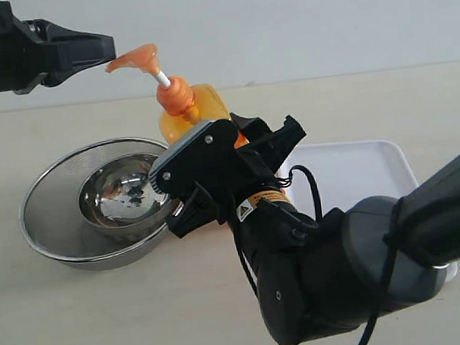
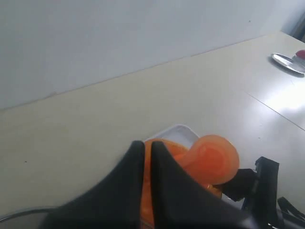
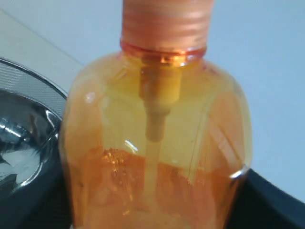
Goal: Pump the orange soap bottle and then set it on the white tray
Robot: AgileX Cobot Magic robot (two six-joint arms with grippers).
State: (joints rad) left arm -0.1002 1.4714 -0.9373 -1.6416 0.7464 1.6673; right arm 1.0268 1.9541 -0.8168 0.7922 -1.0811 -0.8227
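Note:
The orange soap bottle (image 1: 199,110) stands tilted just above the table between the bowl and the white tray (image 1: 360,172). My right gripper (image 1: 247,138) is shut on its body. In the right wrist view the bottle (image 3: 157,157) fills the picture, with dark fingers (image 3: 274,200) at its sides. The pump head (image 1: 142,60) is raised on its white stem, spout pointing left. My left gripper (image 1: 108,47) is shut, with nothing in it, its tip right beside the spout. In the left wrist view the shut tips (image 2: 147,145) hang over the pump head (image 2: 214,160) and a corner of the tray (image 2: 178,131).
A round steel bowl inside a mesh strainer (image 1: 62,205) sits left of the bottle; its rim (image 3: 24,133) shows in the right wrist view. The right arm's bulk fills the front middle of the exterior view. A small metal dish (image 2: 290,62) lies far off on the table.

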